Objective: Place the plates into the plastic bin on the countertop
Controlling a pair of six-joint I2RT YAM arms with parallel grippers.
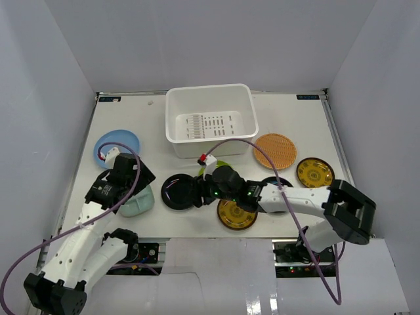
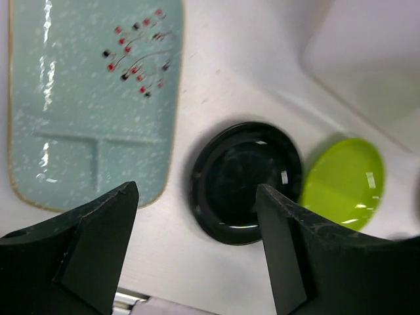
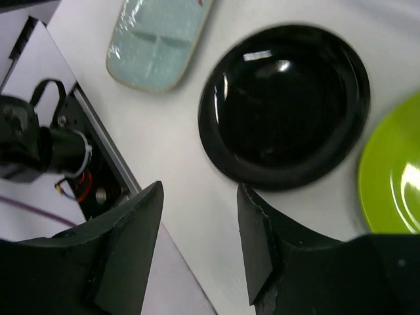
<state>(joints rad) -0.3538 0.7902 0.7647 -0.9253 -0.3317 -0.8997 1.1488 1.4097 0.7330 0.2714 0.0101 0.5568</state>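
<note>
My right tool (image 3: 199, 191) is half open, just beside a black plate (image 3: 285, 105) on the surface (image 1: 295, 125). My left tool (image 2: 197, 190) is spread, near the mint plate (image 2: 92, 98). The white bin (image 1: 209, 147) sits farther back on the surface.

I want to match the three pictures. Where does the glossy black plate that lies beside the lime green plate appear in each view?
Top external: the black plate lies low in the picture, left of the middle.
Left wrist: it is at the centre, slightly right.
Right wrist: it fills the upper right.
Shared landmark: the lime green plate, on the black plate's right side in all three views.
</note>
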